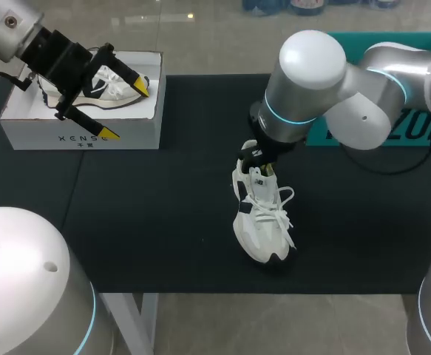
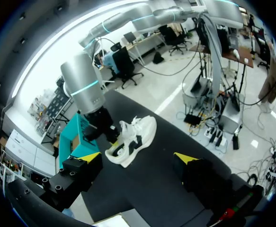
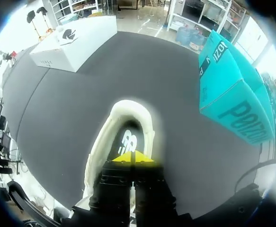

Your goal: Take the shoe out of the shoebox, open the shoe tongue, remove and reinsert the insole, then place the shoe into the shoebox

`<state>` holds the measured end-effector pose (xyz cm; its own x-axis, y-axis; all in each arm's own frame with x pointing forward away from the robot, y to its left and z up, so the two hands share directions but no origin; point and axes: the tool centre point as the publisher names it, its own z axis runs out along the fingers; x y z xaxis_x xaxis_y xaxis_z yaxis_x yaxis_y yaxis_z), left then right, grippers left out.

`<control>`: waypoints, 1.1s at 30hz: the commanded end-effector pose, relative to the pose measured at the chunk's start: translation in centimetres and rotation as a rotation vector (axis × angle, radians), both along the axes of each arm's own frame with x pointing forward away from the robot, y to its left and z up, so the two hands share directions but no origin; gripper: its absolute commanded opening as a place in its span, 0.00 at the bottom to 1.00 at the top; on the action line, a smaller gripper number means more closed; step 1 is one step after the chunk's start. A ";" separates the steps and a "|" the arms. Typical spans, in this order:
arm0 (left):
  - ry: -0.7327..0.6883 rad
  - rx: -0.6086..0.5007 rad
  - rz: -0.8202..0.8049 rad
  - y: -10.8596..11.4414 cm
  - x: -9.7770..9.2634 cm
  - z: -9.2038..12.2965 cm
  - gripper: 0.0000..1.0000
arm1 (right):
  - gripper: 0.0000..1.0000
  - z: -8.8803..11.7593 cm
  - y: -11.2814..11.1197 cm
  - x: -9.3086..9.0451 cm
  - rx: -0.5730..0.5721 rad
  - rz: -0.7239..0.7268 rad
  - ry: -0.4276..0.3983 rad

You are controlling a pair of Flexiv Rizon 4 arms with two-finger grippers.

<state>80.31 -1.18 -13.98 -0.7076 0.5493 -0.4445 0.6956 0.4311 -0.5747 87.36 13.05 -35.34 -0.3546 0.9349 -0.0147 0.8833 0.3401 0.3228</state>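
Head view: shoebox [image 1: 78,134] w/ shoe [image 1: 110,83] inside, L pincer [image 1: 126,111] wide above; R pincer [image 3: 131,158] closed.

Our silver left arm [image 1: 8,26] ends in a black left gripper [image 1: 126,111] with its yellow fingertips wide apart. Our silver right arm [image 1: 311,81] points down, and its black right gripper [image 3: 132,157] has its fingertips pressed together.

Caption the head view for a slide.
Right gripper closed at the white shoe's opening; left gripper open above the shoebox.
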 end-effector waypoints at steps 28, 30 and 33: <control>0.000 0.005 0.000 0.0 0.0 0.1 1.00 | 0.00 -5.0 -0.7 0.9 -0.074 -0.035 0.150; 0.000 0.005 0.000 0.0 0.0 0.1 1.00 | 0.00 -4.2 -1.0 0.6 -0.080 -0.039 0.148; 0.000 0.005 0.000 0.0 0.0 0.1 1.00 | 0.00 -2.5 -1.2 0.3 -0.086 -0.043 0.147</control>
<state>80.31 -1.18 -13.97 -0.7077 0.5492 -0.4445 0.6956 0.4311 -0.5747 88.51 12.48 -40.05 -0.3204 0.9464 -0.0419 0.9340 0.3230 0.1529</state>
